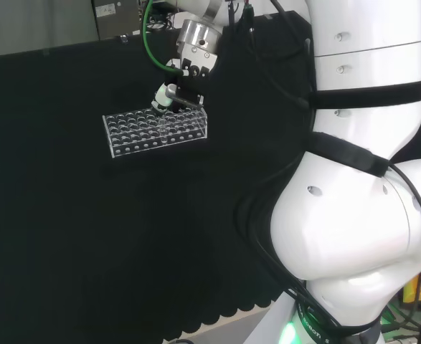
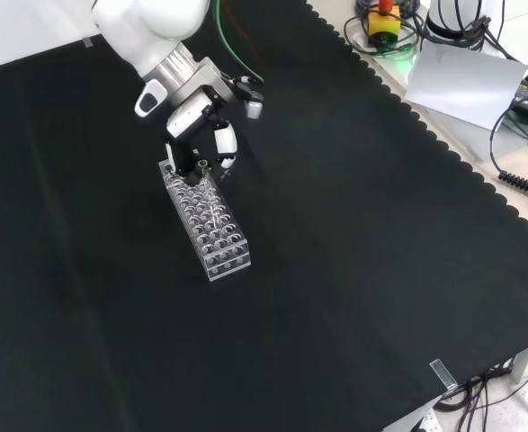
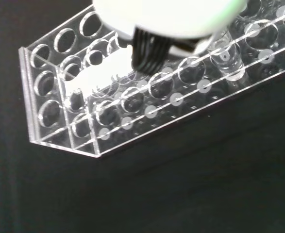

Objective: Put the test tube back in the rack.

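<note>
While upright, test tube (image 2: 203,167) stands in rack (image 2: 211,225).

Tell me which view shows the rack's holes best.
The wrist view: the rack is close, each hole distinct. The head view shows it whole but small, with the robot hand over its far right end. The front view shows it lengthwise below the hand.
</note>
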Robot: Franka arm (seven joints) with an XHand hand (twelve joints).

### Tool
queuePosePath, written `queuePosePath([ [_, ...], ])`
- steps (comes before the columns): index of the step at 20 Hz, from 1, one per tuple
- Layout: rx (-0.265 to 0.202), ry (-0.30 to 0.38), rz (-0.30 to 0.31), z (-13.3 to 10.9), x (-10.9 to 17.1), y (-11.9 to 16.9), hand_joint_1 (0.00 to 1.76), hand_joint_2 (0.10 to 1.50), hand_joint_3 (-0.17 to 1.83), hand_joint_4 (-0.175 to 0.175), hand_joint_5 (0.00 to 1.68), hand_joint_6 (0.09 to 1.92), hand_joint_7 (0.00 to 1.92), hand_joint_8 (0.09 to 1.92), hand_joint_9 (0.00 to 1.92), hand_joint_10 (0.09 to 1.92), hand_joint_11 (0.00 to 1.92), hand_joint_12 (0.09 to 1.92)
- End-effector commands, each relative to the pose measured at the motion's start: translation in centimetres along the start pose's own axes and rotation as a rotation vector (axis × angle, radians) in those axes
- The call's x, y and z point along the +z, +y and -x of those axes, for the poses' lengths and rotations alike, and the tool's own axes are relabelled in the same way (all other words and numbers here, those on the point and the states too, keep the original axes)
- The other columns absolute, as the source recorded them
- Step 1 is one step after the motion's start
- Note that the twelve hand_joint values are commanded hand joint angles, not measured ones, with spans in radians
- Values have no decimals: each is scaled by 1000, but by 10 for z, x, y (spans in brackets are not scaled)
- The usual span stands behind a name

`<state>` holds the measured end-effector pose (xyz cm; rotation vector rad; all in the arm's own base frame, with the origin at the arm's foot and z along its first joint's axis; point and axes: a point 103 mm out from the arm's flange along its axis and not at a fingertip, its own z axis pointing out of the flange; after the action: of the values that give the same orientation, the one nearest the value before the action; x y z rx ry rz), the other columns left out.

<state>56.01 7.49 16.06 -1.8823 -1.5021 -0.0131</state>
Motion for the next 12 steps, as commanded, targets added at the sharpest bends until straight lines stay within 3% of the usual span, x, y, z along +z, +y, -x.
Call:
queuePosePath([
  [1,-16,16,0,-5,-2,-2,1205,496,788,-143,934,625,971,829,1163,744,743,1372],
  [12,-46,-6,76,-23,-66,-32,1201,490,785,-105,887,621,900,831,1095,721,706,1371],
])
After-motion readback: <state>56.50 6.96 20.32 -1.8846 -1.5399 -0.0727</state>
